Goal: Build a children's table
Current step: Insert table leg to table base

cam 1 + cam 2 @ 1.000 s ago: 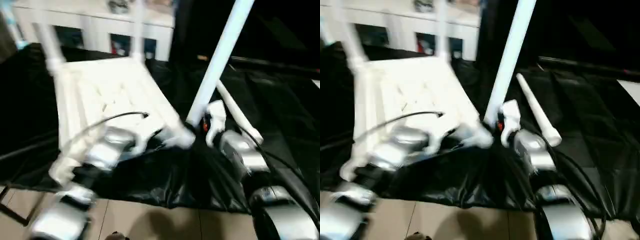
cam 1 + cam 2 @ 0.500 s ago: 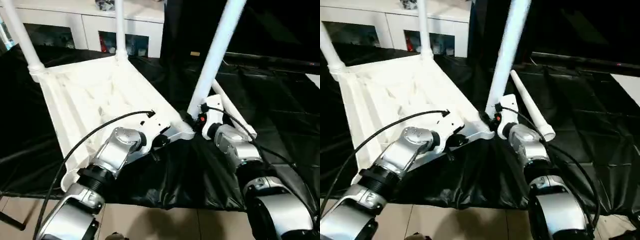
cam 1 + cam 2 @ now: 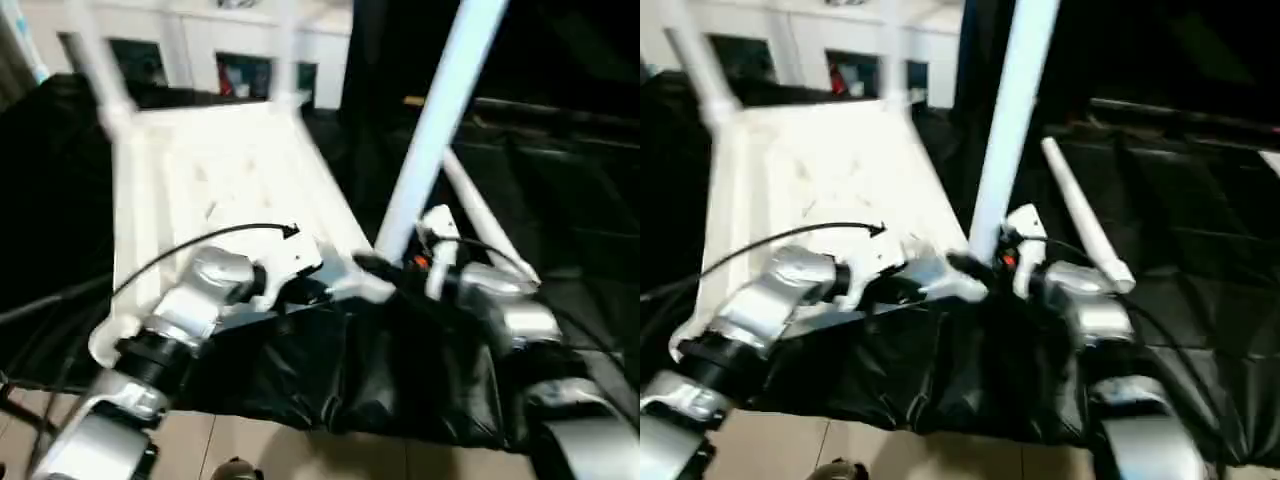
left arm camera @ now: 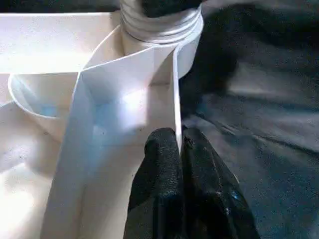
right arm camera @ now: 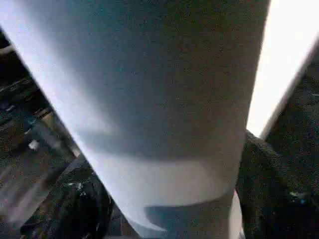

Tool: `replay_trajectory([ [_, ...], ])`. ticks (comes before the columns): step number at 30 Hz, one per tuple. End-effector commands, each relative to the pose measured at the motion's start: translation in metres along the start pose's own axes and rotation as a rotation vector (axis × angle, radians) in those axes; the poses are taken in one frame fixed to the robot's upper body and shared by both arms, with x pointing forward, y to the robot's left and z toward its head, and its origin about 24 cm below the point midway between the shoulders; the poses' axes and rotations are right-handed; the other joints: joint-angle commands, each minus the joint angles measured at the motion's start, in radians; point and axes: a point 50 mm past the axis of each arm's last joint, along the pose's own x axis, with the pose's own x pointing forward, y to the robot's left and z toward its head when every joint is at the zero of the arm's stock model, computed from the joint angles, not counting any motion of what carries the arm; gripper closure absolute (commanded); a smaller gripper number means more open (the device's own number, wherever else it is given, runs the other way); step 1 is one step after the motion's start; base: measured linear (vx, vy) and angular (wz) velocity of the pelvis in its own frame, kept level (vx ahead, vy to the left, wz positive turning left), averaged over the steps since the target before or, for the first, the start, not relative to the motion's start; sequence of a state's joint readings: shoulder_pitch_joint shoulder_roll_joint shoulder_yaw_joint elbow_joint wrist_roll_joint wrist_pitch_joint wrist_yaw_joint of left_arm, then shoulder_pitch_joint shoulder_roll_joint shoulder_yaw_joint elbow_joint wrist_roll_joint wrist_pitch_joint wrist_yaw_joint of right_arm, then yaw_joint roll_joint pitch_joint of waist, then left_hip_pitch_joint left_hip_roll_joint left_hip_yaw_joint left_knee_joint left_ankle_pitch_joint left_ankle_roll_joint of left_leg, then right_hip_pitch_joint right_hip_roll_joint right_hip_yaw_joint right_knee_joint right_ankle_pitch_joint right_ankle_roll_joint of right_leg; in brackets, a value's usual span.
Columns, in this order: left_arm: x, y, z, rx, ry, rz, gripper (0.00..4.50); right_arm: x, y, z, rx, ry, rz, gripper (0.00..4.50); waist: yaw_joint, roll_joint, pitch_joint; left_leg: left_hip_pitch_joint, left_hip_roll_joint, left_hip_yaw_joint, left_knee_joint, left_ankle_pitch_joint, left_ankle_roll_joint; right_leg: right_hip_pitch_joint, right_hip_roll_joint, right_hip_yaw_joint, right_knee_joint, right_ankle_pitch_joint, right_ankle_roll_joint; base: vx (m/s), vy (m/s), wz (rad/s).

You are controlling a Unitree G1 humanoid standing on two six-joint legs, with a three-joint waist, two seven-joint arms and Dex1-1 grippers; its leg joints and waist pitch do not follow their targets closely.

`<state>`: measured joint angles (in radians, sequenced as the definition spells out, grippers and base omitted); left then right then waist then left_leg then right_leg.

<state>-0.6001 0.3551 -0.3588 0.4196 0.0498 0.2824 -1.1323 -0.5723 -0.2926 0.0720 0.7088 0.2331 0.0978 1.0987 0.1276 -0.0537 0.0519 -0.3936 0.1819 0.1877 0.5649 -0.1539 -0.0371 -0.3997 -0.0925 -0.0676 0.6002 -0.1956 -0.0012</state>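
While your head camera has shifted and blurred since half a second ago, the things themselves sit as they did. You still have the table top [image 3: 215,185] lying underside up on the black sheet [image 3: 560,230], with two legs standing in its far corner sockets. Your left gripper [image 4: 180,154] stays pinched shut on the thin rim wall of the top, just beside the near corner socket [image 4: 162,35]. Your right gripper [image 5: 164,199] remains at the base of the leaning leg [image 3: 432,130], one finger on either side of the tube, closed on it where it enters that socket. A fourth leg [image 3: 1085,215] lies loose on the sheet, just beyond your right forearm.
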Motion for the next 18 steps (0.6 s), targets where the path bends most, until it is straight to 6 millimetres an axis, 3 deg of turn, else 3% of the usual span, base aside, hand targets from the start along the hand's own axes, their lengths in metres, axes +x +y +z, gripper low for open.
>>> replay_trajectory([
  [1, 0.011, -0.010, 0.020, 0.083, -0.084, -0.139, 4.50, 0.004, 0.015, -0.010, -0.010, 0.087, 0.155, 1.26, -0.001, 0.010, -0.071, 0.029, 0.054, -0.007, -0.042, -0.065, 0.112, 0.050, -0.052, 0.038, -0.032, 0.144, -0.295, 0.000, 0.000, 0.00],
  [3, 0.009, -0.009, 0.017, 0.084, -0.082, -0.172, 4.50, -0.002, 0.019, -0.014, -0.025, 0.145, 0.209, 1.26, 0.008, 0.011, -0.068, 0.033, 0.058, -0.006, -0.048, -0.132, 0.082, 0.051, -0.056, 0.038, -0.041, 0.040, -0.277, 0.000, 0.000, 0.00],
  [5, 0.007, -0.009, 0.015, 0.091, -0.079, -0.201, 4.50, -0.005, 0.022, -0.018, -0.035, 0.194, 0.252, 1.26, 0.010, 0.011, -0.062, 0.039, 0.061, -0.002, -0.055, -0.214, 0.045, 0.043, -0.058, 0.041, -0.055, -0.077, -0.256, 0.000, 0.000, 0.00],
  [7, 0.006, -0.009, 0.013, 0.092, -0.070, -0.210, 4.50, -0.005, 0.023, -0.020, -0.045, 0.214, 0.261, 1.26, 0.010, 0.012, -0.056, 0.043, 0.065, -0.005, -0.066, -0.301, -0.009, 0.038, -0.064, 0.045, -0.067, -0.212, -0.225, 0.000, 0.000, 0.00],
  [9, 0.005, -0.008, 0.012, 0.094, -0.060, -0.209, 4.50, -0.005, 0.024, -0.020, -0.051, 0.221, 0.260, 1.41, 0.008, 0.010, -0.056, 0.047, 0.065, -0.008, -0.069, -0.340, -0.032, 0.037, -0.068, 0.047, -0.074, -0.277, -0.204, 0.000, 0.000, 0.00],
  [12, 0.003, -0.007, 0.010, 0.096, -0.050, -0.208, 4.50, -0.003, 0.024, -0.021, -0.050, 0.221, 0.259, 1.67, 0.006, 0.008, -0.057, 0.043, 0.064, -0.011, -0.070, -0.337, -0.038, 0.036, -0.069, 0.048, -0.074, -0.291, -0.190, 0.000, 0.000, 0.00],
  [18, 0.003, -0.005, 0.007, 0.092, -0.047, -0.201, 4.50, -0.001, 0.027, -0.021, -0.058, 0.228, 0.265, 1.74, 0.008, 0.008, -0.062, 0.039, 0.060, -0.007, -0.062, -0.262, -0.016, 0.039, -0.062, 0.047, -0.061, -0.180, -0.209, 0.000, 0.000, 0.00],
])
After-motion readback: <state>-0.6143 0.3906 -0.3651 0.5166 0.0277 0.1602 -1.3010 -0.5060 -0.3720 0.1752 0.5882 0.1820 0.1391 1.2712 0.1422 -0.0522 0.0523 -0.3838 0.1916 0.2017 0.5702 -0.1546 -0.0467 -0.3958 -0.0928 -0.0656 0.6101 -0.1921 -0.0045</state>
